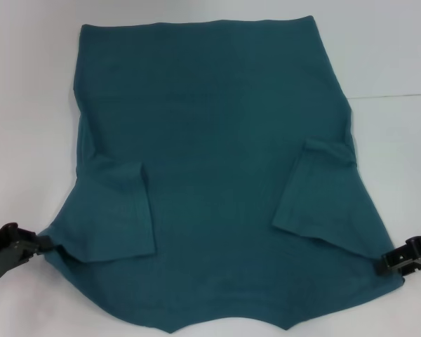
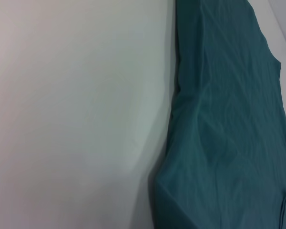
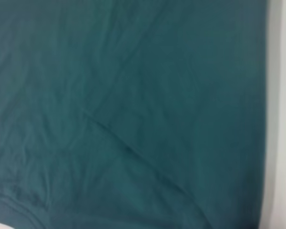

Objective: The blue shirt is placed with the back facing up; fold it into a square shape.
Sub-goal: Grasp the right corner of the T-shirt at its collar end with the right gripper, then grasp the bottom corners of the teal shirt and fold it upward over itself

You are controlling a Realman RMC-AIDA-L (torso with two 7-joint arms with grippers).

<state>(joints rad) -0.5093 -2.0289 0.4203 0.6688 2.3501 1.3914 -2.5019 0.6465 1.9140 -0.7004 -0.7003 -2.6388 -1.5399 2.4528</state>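
bare white table [image 1: 28, 105] lay open at nine, three and twelve o'clock; the blue shirt [image 1: 217, 140] covered the centre, with the left gripper [image 1: 45, 246] and right gripper [image 1: 386, 263] at its near corners.

- The left gripper [image 1: 45, 244] sits low at the table's near-left edge, its black body lying roughly level and pointing inward toward the middle.
- Its tip meets the near-left corner of the blue shirt [image 1: 210, 161]; the fingers are closed there, pinching the cloth.
- The right gripper [image 1: 384, 265] mirrors it at the table's near-right edge, pointing inward, its tip at the shirt's near-right corner.
- Neither wrist view shows any fingers.
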